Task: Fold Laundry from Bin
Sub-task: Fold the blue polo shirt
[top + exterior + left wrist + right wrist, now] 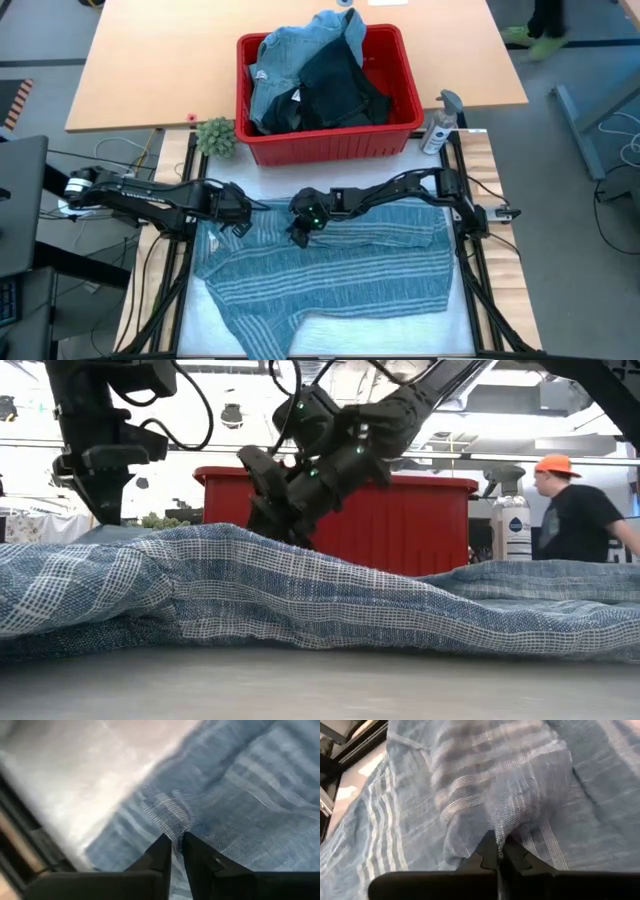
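Note:
A blue-grey white-striped shirt [340, 270] lies spread on the white work surface, rumpled along its far edge. My left gripper [240, 226] is shut on cloth at the shirt's far left. My right gripper [298, 236] is shut on cloth at the middle of the far edge. Behind them the red bin [330, 150] stands on the table with more laundry [310, 80] heaped inside: light blue pieces and dark ones. In the low view the shirt [300, 600] rises in a hump under my right gripper [272, 525]. My left gripper pinches a small pucker of the shirt's cloth [176, 826] between its two fingertips, close to the far left edge. The fingers slant steeply down from above. The cloth around the pinch is lifted off the surface. My right gripper pinches a raised fold of the shirt [504, 822] between its shut fingertips, slanting down from the table's right. The cloth stands up in a ridge at the fingers, and most of the shirt lies on the surface.
A spray bottle [440, 125] stands right of the bin, and a small green plant [215, 136] left of it. Dark frame rails [470, 290] run along both sides of the work surface. A person in an orange cap [580, 510] is in the room beyond.

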